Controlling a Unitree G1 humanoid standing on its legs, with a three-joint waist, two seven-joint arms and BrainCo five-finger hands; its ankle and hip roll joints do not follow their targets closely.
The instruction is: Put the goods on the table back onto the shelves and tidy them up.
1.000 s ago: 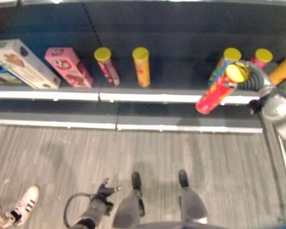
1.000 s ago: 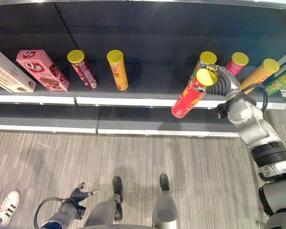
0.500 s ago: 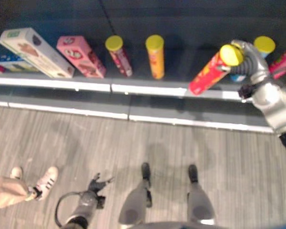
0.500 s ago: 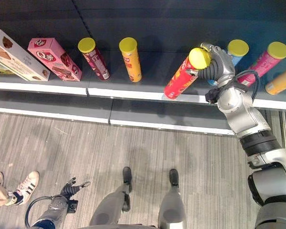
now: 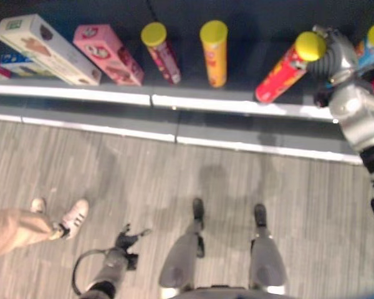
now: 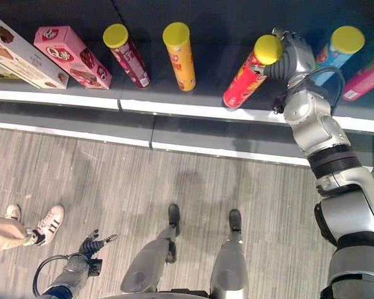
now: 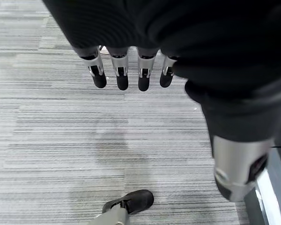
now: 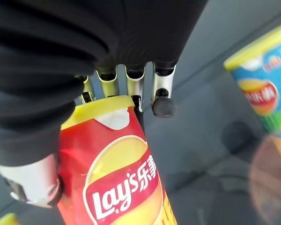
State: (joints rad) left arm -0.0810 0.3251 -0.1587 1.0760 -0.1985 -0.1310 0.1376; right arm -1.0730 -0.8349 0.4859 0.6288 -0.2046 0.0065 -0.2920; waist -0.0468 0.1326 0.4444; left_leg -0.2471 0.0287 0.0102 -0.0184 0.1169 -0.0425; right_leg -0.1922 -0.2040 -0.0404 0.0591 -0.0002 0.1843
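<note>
A red chip can [image 6: 242, 78] with a yellow lid is held tilted just above the dark shelf [image 6: 218, 37], its base close to the white front edge. My right hand [image 6: 291, 56] is shut round the can's upper end, just under the lid. In the right wrist view the fingers [image 8: 161, 93] curl behind the can [image 8: 117, 178] and the thumb presses its side. My left hand [image 6: 90, 245] hangs low over the floor, and in its wrist view the fingers [image 7: 122, 70] are straight and hold nothing.
On the same shelf stand a yellow can [image 6: 179, 56], a maroon can [image 6: 128, 55], a pink box [image 6: 71, 56] and a white box [image 6: 25, 43] to the left. A blue can [image 6: 340, 47] and a pink can [image 6: 368, 75] are to the right. A person's shoe [image 6: 47, 221] is at the lower left.
The camera has shifted. My right hand has carried the red can further in over the shelf and lowered its base toward the shelf. A person's leg has come in at the left.
</note>
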